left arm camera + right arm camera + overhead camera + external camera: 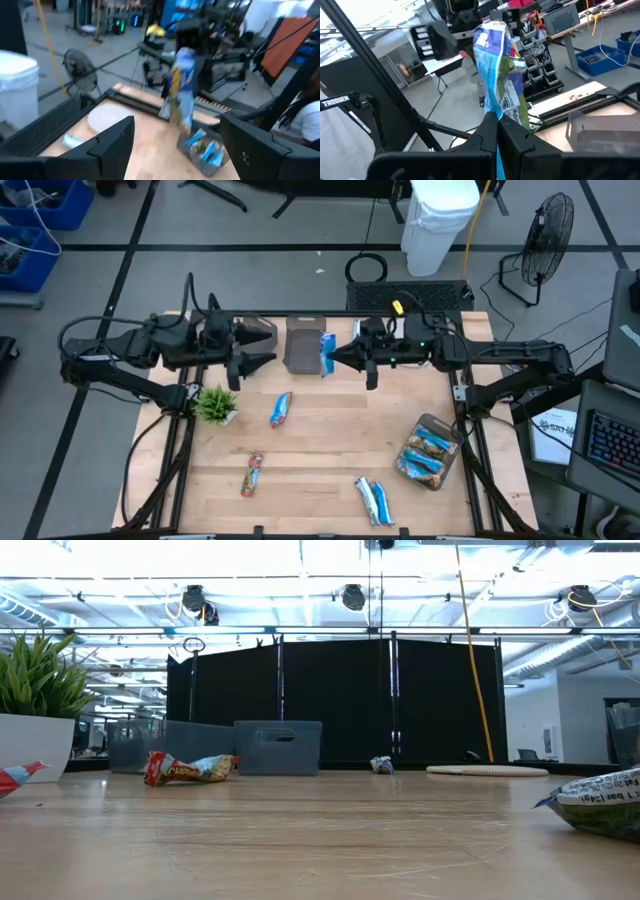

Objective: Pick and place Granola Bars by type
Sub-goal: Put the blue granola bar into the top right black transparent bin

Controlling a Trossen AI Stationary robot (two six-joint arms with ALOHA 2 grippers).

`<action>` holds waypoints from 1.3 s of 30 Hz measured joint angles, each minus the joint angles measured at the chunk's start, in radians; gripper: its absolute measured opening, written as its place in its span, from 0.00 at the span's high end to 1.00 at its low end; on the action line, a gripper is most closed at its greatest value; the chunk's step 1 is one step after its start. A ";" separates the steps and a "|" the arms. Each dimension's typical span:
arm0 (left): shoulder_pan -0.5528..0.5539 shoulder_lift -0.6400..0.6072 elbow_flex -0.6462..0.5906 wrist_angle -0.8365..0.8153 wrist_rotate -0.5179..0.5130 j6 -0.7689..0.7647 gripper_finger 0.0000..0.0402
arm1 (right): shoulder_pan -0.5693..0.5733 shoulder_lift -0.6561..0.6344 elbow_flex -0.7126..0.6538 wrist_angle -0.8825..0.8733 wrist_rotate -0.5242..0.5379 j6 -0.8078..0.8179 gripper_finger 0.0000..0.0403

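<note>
Pinched in your right gripper's (pixel 496 131) fingers, a blue granola bar (pixel 497 70) hangs beside the grey bin (pixel 303 344); "TROSSEN" reads on the frame. Your left gripper (pixel 262 347) waits opposite, fingers wide, above the worktop (pixel 320 450).

right gripper (pixel 497 132) | pinches blue-and-green granola bar (pixel 497 60) upright (frame centre) | grey bin (pixel 600 127) lower right
</note>
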 joint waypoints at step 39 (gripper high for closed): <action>0.001 0.237 -0.001 0.417 -0.029 0.066 0.26 | 0.031 0.126 0.178 -0.032 -0.001 -0.061 1.00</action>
